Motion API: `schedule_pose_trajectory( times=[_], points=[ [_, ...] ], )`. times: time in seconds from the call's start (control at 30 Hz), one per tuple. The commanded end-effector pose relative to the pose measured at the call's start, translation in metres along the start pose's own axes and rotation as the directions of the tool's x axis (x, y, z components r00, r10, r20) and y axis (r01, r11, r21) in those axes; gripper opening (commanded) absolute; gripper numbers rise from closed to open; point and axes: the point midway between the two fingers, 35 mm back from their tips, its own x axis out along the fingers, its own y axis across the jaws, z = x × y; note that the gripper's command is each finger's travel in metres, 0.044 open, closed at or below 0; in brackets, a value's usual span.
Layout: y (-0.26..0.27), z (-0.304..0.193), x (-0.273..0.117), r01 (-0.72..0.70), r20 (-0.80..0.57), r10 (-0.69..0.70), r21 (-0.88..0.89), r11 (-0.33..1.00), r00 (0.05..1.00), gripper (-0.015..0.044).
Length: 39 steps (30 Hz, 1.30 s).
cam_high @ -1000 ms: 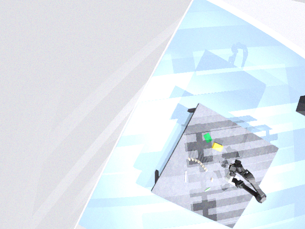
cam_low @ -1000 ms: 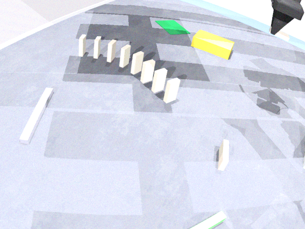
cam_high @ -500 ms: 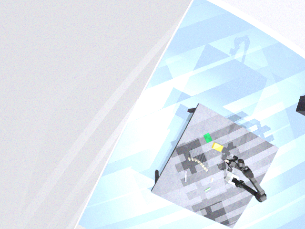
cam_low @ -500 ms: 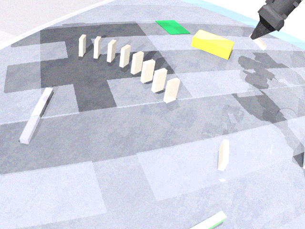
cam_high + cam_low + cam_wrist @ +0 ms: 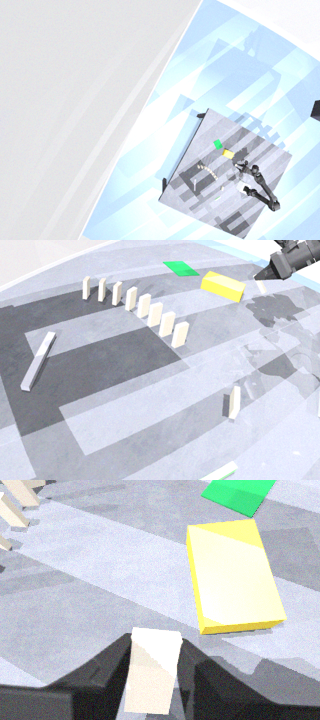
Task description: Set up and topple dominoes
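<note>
A curved row of several cream dominoes stands upright; its near-end domino (image 5: 216,178) (image 5: 180,334) and far-end domino (image 5: 86,288) are both standing. Part of the row shows at the wrist view's top left. My gripper (image 5: 255,278) (image 5: 154,643) is shut on a cream domino (image 5: 261,285) (image 5: 151,675), held above the table beyond the yellow block, away from the row. The domino's lower end points down and slightly forward. Another loose domino (image 5: 222,188) (image 5: 234,402) appears upright on the table, apart from the row's near end.
A yellow block (image 5: 228,153) (image 5: 222,286) (image 5: 235,575) lies between the row and my gripper. A green flat square (image 5: 217,144) (image 5: 180,268) (image 5: 240,495) lies behind it. A pale bar (image 5: 194,184) (image 5: 38,361) and a green-edged bar (image 5: 217,198) (image 5: 222,471) lie on the table.
</note>
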Motion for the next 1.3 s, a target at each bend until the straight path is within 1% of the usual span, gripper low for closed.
schedule_pose_trajectory(
  times=[0.0,0.3,0.67,0.97,1.27],
  points=[
    [-0.003,-0.004,0.002,-0.016,0.078,0.015,0.018,1.000,0.997,0.0107],
    [-0.010,-0.008,-0.003,-0.039,0.268,0.034,0.012,0.999,0.963,0.0107],
    [-0.008,-0.018,-0.020,-0.054,0.464,0.066,-0.039,0.998,0.883,0.0107],
    [0.003,-0.030,-0.040,-0.050,0.587,0.106,-0.112,0.992,0.802,0.0107],
    [0.024,-0.045,-0.062,-0.030,0.672,0.163,-0.204,0.979,0.722,0.0107]
  ],
)
